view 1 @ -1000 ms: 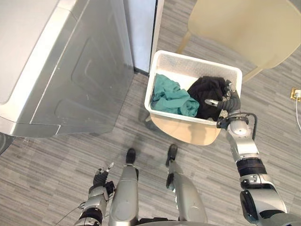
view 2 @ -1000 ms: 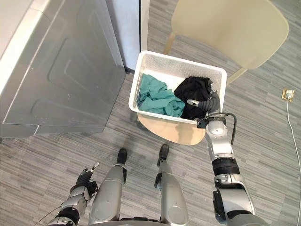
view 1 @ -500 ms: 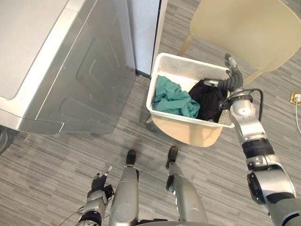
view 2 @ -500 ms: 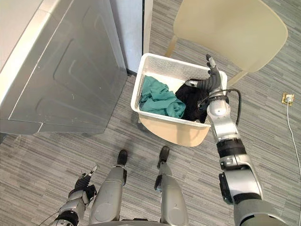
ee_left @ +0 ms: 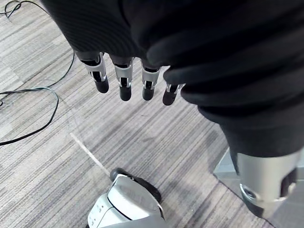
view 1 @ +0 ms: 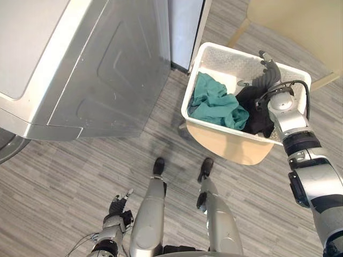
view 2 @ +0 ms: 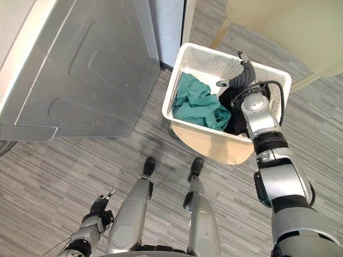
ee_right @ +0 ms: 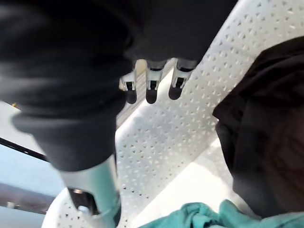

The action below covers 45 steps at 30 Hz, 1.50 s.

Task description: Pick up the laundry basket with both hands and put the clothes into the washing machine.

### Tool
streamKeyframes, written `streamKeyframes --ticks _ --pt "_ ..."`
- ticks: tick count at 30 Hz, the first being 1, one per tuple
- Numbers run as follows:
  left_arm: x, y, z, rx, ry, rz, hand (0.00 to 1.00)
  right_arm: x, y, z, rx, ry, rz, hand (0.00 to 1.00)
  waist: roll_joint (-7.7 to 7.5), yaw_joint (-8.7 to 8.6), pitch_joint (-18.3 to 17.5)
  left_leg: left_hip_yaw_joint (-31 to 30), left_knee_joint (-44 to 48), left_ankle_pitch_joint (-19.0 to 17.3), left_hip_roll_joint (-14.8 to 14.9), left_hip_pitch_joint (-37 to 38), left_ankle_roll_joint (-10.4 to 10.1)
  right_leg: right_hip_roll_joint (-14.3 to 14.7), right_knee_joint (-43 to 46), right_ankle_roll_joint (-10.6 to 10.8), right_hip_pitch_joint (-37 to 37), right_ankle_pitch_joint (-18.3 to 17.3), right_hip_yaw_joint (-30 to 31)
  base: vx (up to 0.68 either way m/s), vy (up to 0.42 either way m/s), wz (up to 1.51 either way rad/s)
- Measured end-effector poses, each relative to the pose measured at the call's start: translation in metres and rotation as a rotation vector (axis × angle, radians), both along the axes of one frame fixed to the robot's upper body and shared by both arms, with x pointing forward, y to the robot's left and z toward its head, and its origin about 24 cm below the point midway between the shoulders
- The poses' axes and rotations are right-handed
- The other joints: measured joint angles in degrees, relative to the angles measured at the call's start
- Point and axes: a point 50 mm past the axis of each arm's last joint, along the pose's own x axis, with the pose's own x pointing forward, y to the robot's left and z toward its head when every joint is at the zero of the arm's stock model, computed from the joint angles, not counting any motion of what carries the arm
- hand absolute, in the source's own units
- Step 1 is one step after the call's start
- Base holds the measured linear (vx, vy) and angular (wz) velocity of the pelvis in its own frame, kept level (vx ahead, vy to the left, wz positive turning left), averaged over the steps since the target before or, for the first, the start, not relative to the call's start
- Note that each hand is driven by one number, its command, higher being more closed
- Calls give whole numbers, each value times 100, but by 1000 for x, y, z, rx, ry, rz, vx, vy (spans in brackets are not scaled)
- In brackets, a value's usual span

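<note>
Overhead view from the robot's head.

**Far left:** a big silver washing machine (view 1: 80,64). Its top & side panels are visible, w/ the round open door partly in sight at the left edge.

**Lower left:** the left robot hand (view 1: 119,205) hangs low over the grey wood-look floor (view 1: 64,171), well apart from everything else. In its wrist view the fingers (ee_left: 124,88) are straight, slightly spread & hold nothing.

**Centre-right:** a white perforated laundry basket (view 1: 228,56) sits on a beige seat (view 1: 230,150), near the machine's right side. A teal garment (view 1: 217,104) fills the basket's left half. A black garment (view 1: 256,115) fills the right half, touching the teal one.

**Over the basket's far right part:** the right robot hand (view 1: 268,75) hovers above the black garment. Its fingers reach toward the far wall & the thumb sticks out sideways. In its wrist view the fingers (ee_right: 151,90) are straight & spread over the perforated wall, w/ no cloth in them.

**Top right:** the beige seat's backrest.

**What changed:** approx. a sec ago the right robot hand lay low on the black garment, by the basket's near right rim. It has since swung toward the far wall w/o taking any cloth. The whole view has also slid sideways, so the camera moved; the basket prob. did not.

**What it means:** nothing is gripped yet & both garments are still in the basket. The left robot hand is nowhere near the basket, so a two-handed lift isn't set up. The task looks barely begun. The right robot hand is prob. repositioning for a grip on the clothes.
</note>
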Motion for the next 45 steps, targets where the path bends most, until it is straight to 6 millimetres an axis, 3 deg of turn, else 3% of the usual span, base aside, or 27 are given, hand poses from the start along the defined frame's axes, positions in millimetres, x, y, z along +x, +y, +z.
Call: streamKeyframes --ticks 6,14,18,27,28,39,42,45 --pt "9 -8 4 -21 -43 -10 0 2 -4 0 8 23 -27 0 98 143 110 -143 91 -2 0 -293 -2 26 10 -2 -169 0 -129 -11 10 8" --pt "18 -17 8 -48 -79 19 0 5 7 6 20 2 -4 0 118 297 121 -269 222 -1 -24 -684 -4 25 57 -4 -446 -2 -256 -13 22 6" --pt "24 -21 13 -58 -113 20 0 7 20 7 18 -13 24 0 118 323 121 -345 254 1 -40 -847 -5 19 78 -7 -554 -6 -343 -1 29 9" --pt "30 -25 17 -73 -138 25 0 8 30 -5 -40 38 64 0 117 380 121 -608 208 62 -83 -1009 -63 -15 271 -35 -674 -175 -632 16 28 15" --pt "31 -25 17 -74 -143 24 0 8 29 -8 -64 50 56 100 117 382 121 -612 205 65 -78 -1004 -68 -25 346 -50 -692 -224 -650 12 26 7" --pt "50 -33 31 -88 -217 3 0 5 10 -34 -278 177 -34 100 89 318 99 -585 96 175 -86 -861 -61 -144 644 -47 -692 -375 -687 3 34 5" --pt "51 -35 33 -93 -229 2 0 0 -3 -52 -262 245 -87 100 59 299 80 -473 28 244 -78 -754 -60 -188 714 -47 -683 -375 -644 -1 14 0" --pt "51 -34 33 -93 -227 1 0 -4 -16 -51 -200 227 -124 100 48 180 48 -394 27 244 -65 -658 -59 -193 724 -48 -619 -371 -568 -27 25 -12"
